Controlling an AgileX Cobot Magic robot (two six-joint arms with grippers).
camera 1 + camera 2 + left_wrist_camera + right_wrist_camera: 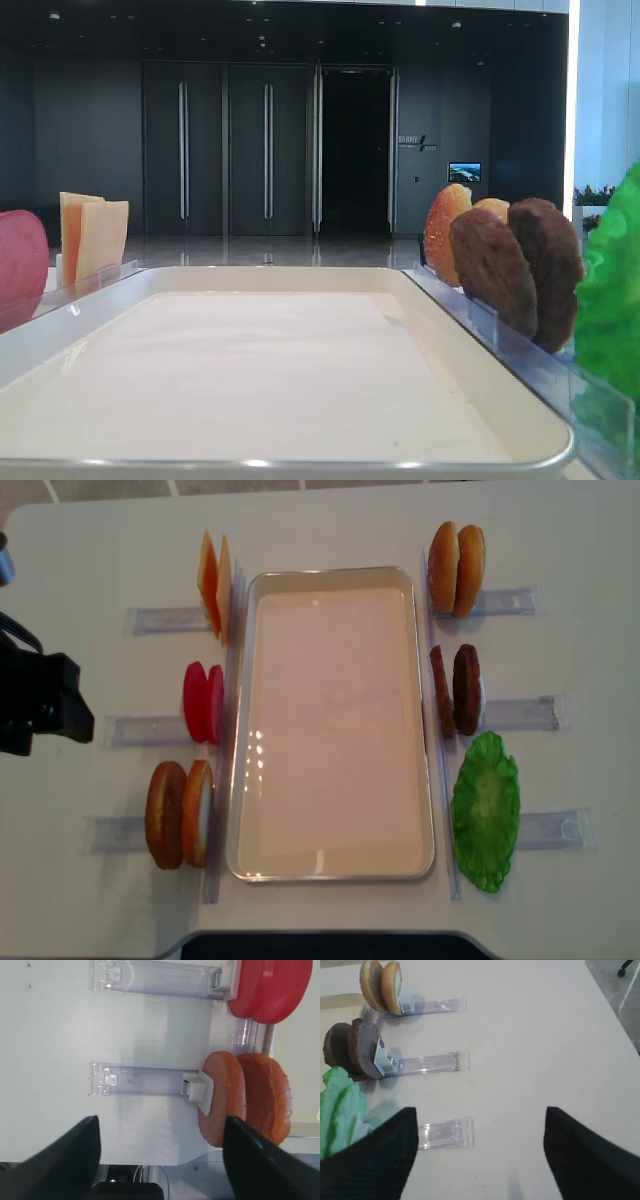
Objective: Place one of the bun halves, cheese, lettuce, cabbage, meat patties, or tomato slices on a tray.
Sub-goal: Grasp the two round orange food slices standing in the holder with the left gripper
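The tray (335,865) is cream-white with a shiny rim. The tomato slices (203,702) are pinkish-red, the cheese (212,583) pale orange-yellow. The bun halves (456,568) are golden-brown — the meat patties (457,689) dark brown, grainy. The lettuce (486,810) is bright green. The racks (432,1063) are clear plastic.

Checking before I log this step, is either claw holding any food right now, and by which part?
Nothing is held. The left claw stands open over bare table short of the bun halves, and the right claw is open too, with nothing between its fingers.
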